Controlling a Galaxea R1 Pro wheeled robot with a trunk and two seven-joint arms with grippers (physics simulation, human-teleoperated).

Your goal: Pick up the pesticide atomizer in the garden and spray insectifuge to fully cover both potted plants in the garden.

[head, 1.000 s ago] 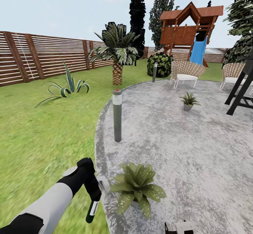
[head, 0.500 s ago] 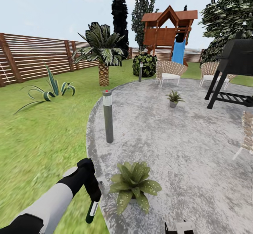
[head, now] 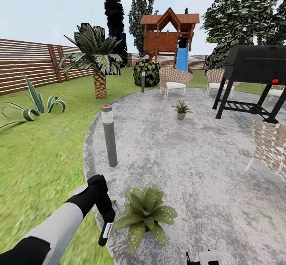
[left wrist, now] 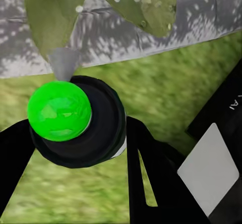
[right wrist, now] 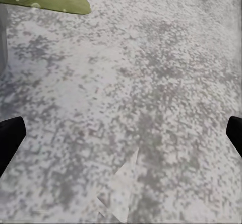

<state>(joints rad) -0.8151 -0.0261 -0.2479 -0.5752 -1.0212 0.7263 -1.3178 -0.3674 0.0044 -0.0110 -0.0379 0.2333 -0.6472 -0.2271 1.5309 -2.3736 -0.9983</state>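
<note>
My left gripper (head: 106,216) is shut on the pesticide atomizer (head: 105,233), a slim dark-green bottle with a white patch, its pale spray head turned toward the near potted plant (head: 144,215). That plant stands at the patio's edge, right beside the bottle. In the left wrist view the atomizer (left wrist: 59,110) shows end-on as a bright green disc in a dark ring between the black fingers (left wrist: 146,168), with the plant's leaves (left wrist: 50,12) just beyond. The second potted plant (head: 181,109) sits far back on the patio. My right gripper (right wrist: 121,136) is open over bare stone.
The round grey stone patio (head: 198,157) borders lawn (head: 35,153) on the left. A bollard light (head: 109,136) stands at its edge and another (head: 143,81) farther back. A black grill (head: 254,78) and wicker chairs (head: 270,146) are at the right, the fence (head: 28,68) beyond.
The whole head view has swung to the right, so the camera moved: the grill and a wicker chair have come into view. My left arm still holds the atomizer beside the near plant.
</note>
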